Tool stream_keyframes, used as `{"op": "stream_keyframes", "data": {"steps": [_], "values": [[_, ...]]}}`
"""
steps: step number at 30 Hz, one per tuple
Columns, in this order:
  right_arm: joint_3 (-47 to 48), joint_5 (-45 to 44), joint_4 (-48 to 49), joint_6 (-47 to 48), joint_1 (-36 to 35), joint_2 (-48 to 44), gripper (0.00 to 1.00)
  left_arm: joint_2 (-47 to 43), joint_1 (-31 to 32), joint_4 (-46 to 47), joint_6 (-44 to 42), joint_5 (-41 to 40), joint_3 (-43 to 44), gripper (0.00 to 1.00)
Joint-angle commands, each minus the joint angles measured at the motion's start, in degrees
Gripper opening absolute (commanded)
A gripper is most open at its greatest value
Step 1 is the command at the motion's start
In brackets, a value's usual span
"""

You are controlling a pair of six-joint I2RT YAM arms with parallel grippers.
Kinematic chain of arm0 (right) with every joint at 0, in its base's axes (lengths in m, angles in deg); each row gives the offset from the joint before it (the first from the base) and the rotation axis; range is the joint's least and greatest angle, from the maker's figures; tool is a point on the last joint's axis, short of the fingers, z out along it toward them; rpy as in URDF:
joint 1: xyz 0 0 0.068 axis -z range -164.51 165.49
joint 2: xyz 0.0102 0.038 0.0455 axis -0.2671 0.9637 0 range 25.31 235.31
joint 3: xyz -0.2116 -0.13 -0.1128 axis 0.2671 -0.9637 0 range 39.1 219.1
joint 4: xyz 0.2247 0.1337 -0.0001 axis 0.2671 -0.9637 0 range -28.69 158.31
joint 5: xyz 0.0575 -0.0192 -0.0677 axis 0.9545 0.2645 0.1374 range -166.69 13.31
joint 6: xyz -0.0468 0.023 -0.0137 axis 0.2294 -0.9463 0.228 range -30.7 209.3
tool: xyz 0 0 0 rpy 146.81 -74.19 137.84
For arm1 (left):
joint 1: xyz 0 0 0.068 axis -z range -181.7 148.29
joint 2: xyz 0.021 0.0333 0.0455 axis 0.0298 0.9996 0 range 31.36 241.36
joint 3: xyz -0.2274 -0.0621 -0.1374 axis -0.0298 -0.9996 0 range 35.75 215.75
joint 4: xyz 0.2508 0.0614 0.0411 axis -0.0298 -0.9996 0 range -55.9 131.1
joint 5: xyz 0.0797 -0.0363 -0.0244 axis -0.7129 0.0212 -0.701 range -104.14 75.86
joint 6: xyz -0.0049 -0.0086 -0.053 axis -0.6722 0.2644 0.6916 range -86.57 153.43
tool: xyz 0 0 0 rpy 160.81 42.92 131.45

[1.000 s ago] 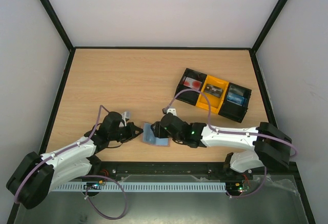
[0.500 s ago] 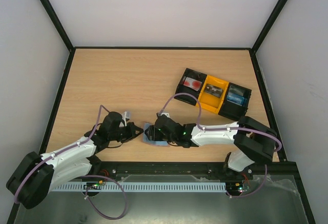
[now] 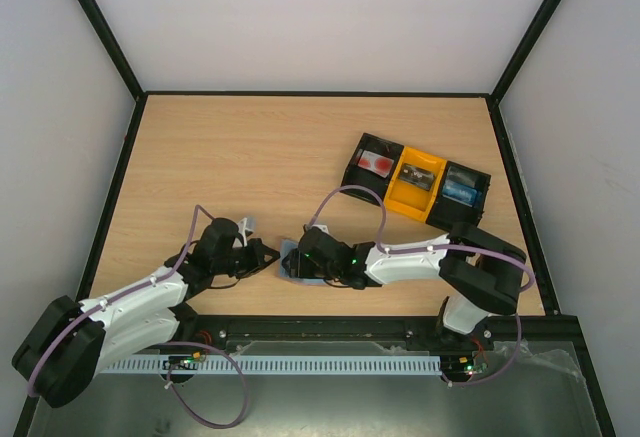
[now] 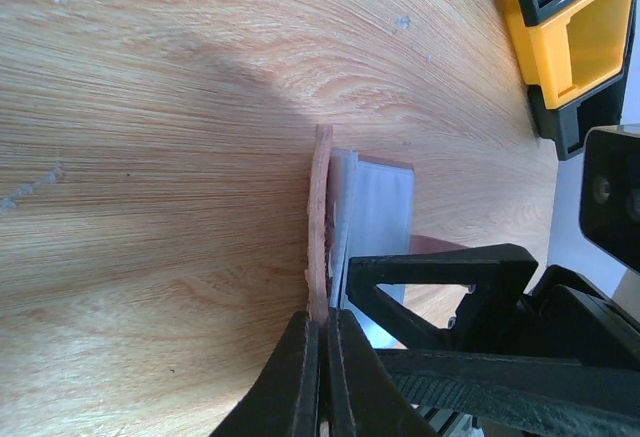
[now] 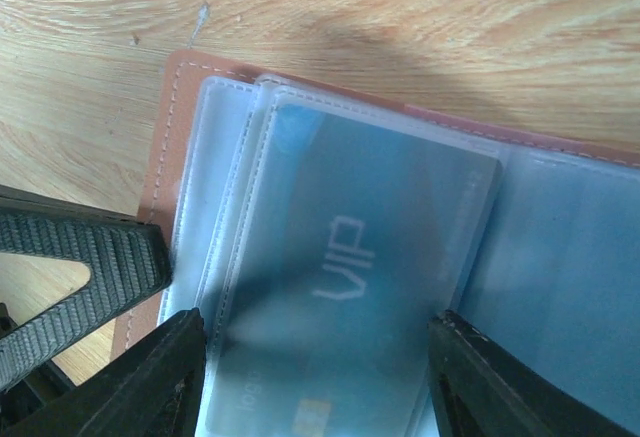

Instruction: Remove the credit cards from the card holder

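Note:
The card holder (image 3: 293,266) lies opened near the table's front edge, blue-grey with brown edging. My left gripper (image 3: 272,257) is shut on its brown edge (image 4: 322,257), with the fingertips (image 4: 300,357) pressed together on it. In the right wrist view the card holder (image 5: 185,107) shows clear sleeves, and a teal credit card (image 5: 360,257) marked VIP sits inside one. My right gripper (image 5: 315,362) hangs open just above it, one finger (image 5: 160,382) on each side of the card. From above, the right gripper (image 3: 303,257) covers most of the holder.
A black-and-yellow three-compartment tray (image 3: 418,197) stands at the right middle of the table, with a red card (image 3: 376,162) in its left compartment and a blue card (image 3: 461,193) in its right one. Part of the tray (image 4: 570,47) shows in the left wrist view.
My right arm has pushed leftward over the card holder, its elbow folding up. The left arm and the holder have stayed put.

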Motion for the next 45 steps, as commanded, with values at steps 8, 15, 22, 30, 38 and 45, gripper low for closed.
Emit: {"op": "stream_keyframes", "data": {"steps": [8, 15, 22, 30, 38, 45], "values": [[0.0, -2.3, -1.3, -0.2, -0.7, 1.3, 0.56, 0.0, 0.4, -0.1, -0.2, 0.0, -0.8, 0.03], [-0.4, -3.4, -2.8, -0.1, -0.7, 0.2, 0.55, 0.3, 0.4, -0.5, -0.4, -0.6, -0.7, 0.03], [-1.5, -4.6, -3.5, 0.2, -0.7, -1.2, 0.55, 0.2, 0.4, -0.7, -0.4, -1.0, -0.7, 0.03], [-1.9, -6.0, -4.6, 0.8, -0.7, -2.6, 0.55, 0.1, 0.4, -0.9, -0.2, -1.3, -0.6, 0.03], [-2.0, -7.1, -5.8, 1.1, -0.7, -3.4, 0.55, 0.2, 0.4, -1.2, -0.4, -1.8, -0.8, 0.03], [-2.2, -8.1, -7.1, 1.3, -0.7, -5.0, 0.55, 0.2, 0.4, -1.4, -0.3, -2.2, -0.7, 0.03]]}}
